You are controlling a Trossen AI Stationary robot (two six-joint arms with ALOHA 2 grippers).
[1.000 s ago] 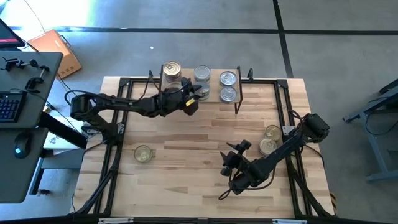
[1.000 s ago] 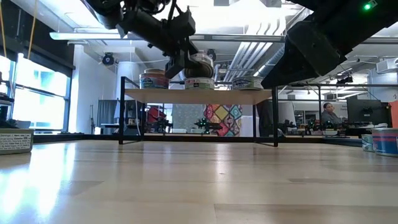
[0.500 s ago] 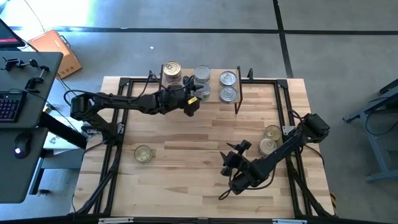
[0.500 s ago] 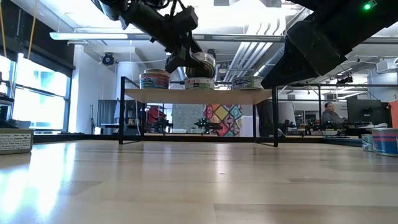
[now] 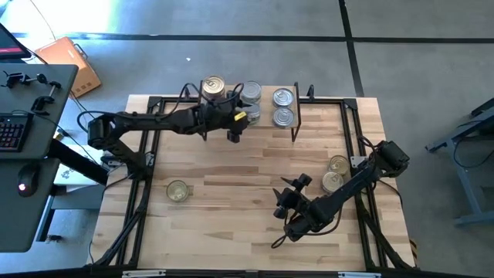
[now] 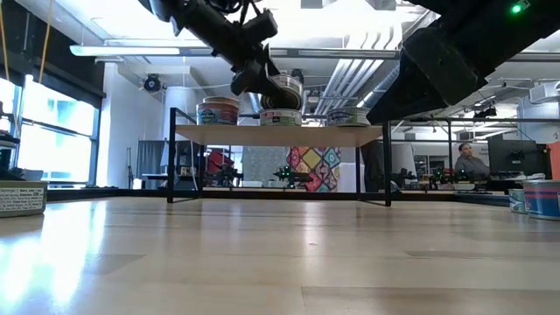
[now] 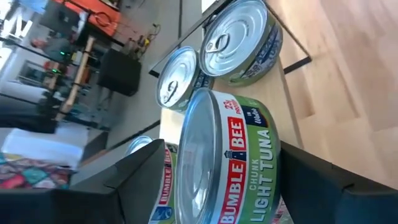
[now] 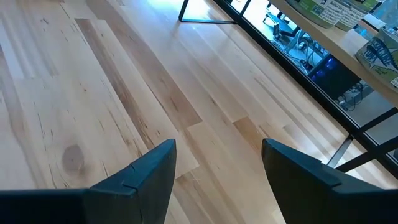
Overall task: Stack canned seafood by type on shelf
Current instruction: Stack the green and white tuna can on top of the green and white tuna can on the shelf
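The shelf (image 5: 266,121) stands at the table's far edge and carries several tins. A gold-lidded one (image 5: 212,86) is at its left, and silver-lidded ones (image 5: 283,96) (image 7: 239,37) are farther right. My left gripper (image 5: 238,116) (image 7: 221,146) is over the shelf, part open around a green-labelled tuna tin (image 7: 239,155) (image 6: 283,88). That tin is directly above another tin (image 6: 282,116) (image 7: 163,186) on the shelf. My right gripper (image 5: 284,202) (image 8: 217,155) is open, above bare tabletop near the near right. Loose tins stand on the table at left (image 5: 178,191) and right (image 5: 337,164) (image 5: 332,181). My left gripper straddles the tuna tin at its round side wall (image 7: 267,149), one finger (image 7: 140,177) by each opposite side. The fingers come slanting down from the table's left. The tin is upright, lid up, directly over the lower tin; whether it rests on that tin I cannot tell.
Black frame rails (image 5: 150,154) run along the table's left and right sides. The shelf's black legs (image 6: 171,157) stand on the tabletop. Bare wood (image 5: 247,166) lies in the middle of the table. A desk with a keyboard (image 5: 11,131) is off the table's left.
My left gripper has stayed over the shelf, with the tuna tin upright above the lower tin. Its fingers have opened wider. My right arm has kept still.
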